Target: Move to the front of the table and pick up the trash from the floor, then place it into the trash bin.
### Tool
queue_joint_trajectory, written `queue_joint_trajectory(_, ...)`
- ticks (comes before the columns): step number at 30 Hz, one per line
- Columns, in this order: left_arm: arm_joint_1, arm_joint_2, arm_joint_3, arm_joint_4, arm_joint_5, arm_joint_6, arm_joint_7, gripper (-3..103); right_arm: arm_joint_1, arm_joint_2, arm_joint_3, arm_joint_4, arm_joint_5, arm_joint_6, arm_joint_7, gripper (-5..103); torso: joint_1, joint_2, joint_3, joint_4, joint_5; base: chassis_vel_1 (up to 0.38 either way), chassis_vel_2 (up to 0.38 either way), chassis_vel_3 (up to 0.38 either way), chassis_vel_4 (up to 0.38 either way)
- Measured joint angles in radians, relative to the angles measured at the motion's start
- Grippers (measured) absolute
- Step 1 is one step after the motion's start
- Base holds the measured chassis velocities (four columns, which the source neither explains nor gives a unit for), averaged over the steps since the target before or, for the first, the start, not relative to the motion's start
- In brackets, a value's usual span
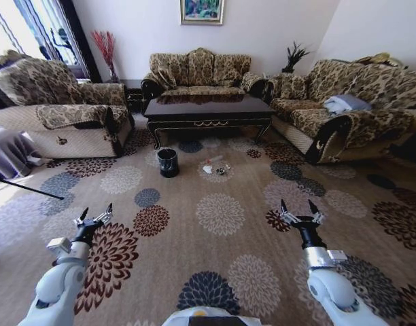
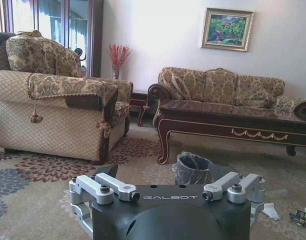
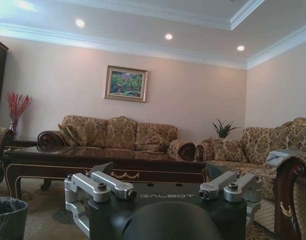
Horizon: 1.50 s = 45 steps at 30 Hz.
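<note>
Two metal grippers, left gripper (image 1: 96,213) and right gripper (image 1: 298,210), spread open low in frame above patterned floor (image 1: 221,258); crumpled trash (image 1: 215,166) beside round black trash bin (image 1: 168,162) before glossy table (image 1: 208,109).

The floor (image 1: 215,258) is tan with big round flowers in cream, brown, dark red and dark blue. The surface (image 1: 208,107) is shiny dark brown with a gold swirl on the front. The bin (image 1: 168,162) is black with a clear bag. The sofas (image 1: 198,71) are brown with a leafy gold pattern. The walls are pale cream.
</note>
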<state>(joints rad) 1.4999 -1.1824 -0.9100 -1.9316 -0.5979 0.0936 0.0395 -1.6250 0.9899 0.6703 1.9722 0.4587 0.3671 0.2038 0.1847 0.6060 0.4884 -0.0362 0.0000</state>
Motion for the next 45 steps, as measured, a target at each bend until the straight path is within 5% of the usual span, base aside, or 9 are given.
queue_joint_trajectory(45, -0.005, -0.001, 0.004, 0.016, 0.013, -0.013, 0.008, 100, 0.007, 0.002, -0.006, -0.015, -0.011, 0.000, 0.003, 100, -0.068, -0.179, -0.111, -0.0001, 0.0000, 0.000, 0.000, 0.000, 0.000)
